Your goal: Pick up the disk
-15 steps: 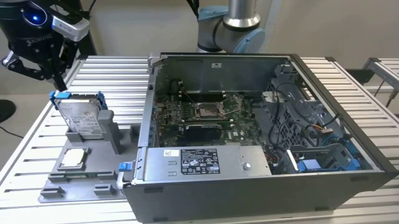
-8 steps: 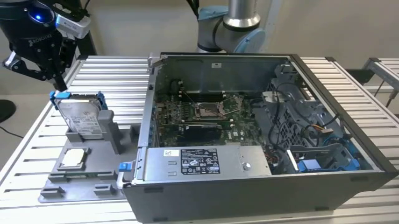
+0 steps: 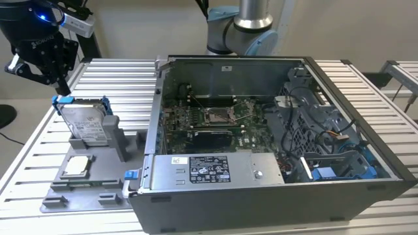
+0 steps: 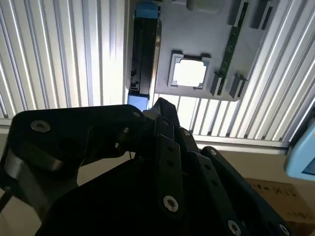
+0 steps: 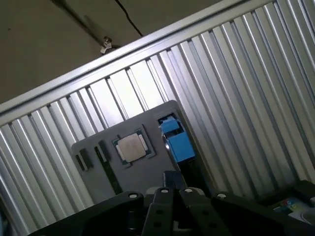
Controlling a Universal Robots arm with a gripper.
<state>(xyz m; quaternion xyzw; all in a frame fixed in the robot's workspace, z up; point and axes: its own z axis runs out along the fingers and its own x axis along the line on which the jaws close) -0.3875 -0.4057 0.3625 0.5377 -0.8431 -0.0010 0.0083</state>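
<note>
The disk (image 3: 86,122) is stood on its edge in a grey holder (image 3: 116,139) on the table (image 3: 33,147), to the exterior view's left of the case (image 3: 261,205). The gripper (image 3: 63,89) is held just above the disk's top. Its fingers (image 4: 160,105) are seen pressed together, and nothing is held.

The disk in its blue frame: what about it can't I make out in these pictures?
- Exterior view: the disk has its lower edge hidden in the grey holder.
- Second wrist view: the disk shows edge-on, and the gripper covers its near end.
- First wrist view: the gripper covers all but the end of the blue frame.
- Whether the gripper touches the disk: cannot tell in any view.
</note>
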